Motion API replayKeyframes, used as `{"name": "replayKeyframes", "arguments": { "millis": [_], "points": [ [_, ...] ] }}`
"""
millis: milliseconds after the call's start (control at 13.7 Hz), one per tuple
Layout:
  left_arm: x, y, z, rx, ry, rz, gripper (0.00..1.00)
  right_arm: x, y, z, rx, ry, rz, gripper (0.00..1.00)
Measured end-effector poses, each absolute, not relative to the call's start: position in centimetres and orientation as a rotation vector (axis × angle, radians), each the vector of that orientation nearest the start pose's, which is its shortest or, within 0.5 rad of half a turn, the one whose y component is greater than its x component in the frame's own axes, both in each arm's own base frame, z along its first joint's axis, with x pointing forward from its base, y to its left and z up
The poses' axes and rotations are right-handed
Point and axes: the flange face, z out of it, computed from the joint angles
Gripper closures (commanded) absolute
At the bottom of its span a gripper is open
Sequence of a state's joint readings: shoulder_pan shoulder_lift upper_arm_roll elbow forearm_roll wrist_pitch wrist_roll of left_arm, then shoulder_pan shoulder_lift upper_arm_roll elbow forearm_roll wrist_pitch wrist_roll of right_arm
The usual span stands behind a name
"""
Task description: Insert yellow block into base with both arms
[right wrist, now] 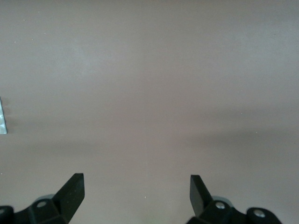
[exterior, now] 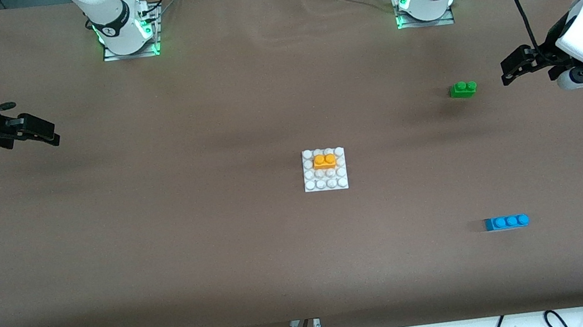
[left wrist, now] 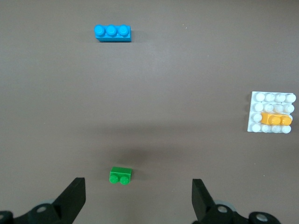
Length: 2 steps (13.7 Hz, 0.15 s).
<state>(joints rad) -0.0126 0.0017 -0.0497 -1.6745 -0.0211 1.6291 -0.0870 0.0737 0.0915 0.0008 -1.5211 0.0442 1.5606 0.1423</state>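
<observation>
My left hand hangs wide open and empty over the tabletop at its left-arm edge; my right hand hangs the same way, released and empty, over the right-arm edge. Both wait. The yellow block sits on the base in the middle of the tabletop, between my 2 hands and well apart from each. Its long axis runs from one arm's end toward the other, along the base's row second from the edge facing my bases. I judge it seated, or nearly so. The green brick lies near my left hand; the blue brick lies nearer the front edge.
</observation>
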Motion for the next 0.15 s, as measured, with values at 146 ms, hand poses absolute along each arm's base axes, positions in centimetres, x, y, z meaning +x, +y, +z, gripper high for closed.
{"name": "replayKeyframes", "arguments": {
  "millis": [146],
  "points": [
    [55.52, -3.68, 57.94, -3.158, -0.041, 0.077, 0.0, 57.85, 4.79, 59.52, -3.1, 0.106, 0.088, 0.0]
  ]
}}
